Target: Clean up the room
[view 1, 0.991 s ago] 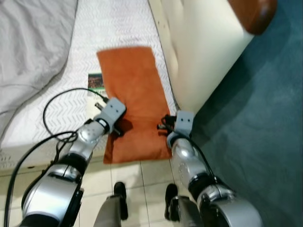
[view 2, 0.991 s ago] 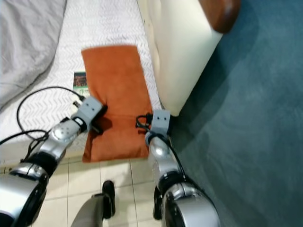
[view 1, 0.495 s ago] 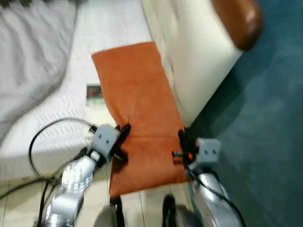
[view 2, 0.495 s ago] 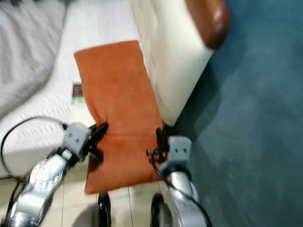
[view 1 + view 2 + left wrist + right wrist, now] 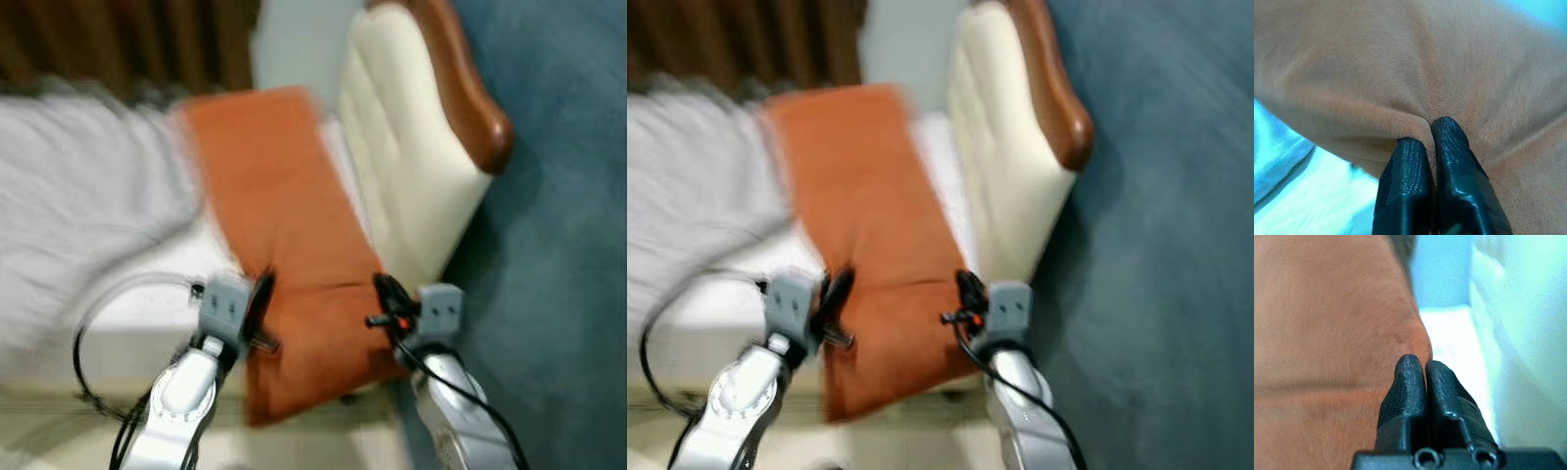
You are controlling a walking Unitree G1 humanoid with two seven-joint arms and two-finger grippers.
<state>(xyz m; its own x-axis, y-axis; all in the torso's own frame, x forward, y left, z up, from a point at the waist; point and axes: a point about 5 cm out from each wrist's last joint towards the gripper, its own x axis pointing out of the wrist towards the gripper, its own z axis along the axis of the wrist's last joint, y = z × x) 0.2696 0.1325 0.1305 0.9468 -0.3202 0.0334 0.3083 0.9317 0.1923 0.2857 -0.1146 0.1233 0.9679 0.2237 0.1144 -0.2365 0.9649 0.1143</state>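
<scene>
Soft orange suede-like pillowcase [image 5: 284, 225] pinched between left end effector [image 5: 1431, 128] and right end effector [image 5: 1425, 363].

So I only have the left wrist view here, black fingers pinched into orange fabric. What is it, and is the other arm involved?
Observer: It's an orange pillowcase held over a bed; the left gripper grips its left edge.
Operator: And the right one?
Observer: The right gripper is shut on the opposite edge, beside a cream headboard.
Operator: Is the cloth off the bed?
Observer: The near end hangs between the grippers; the far end is lifted off the bed too.
</scene>
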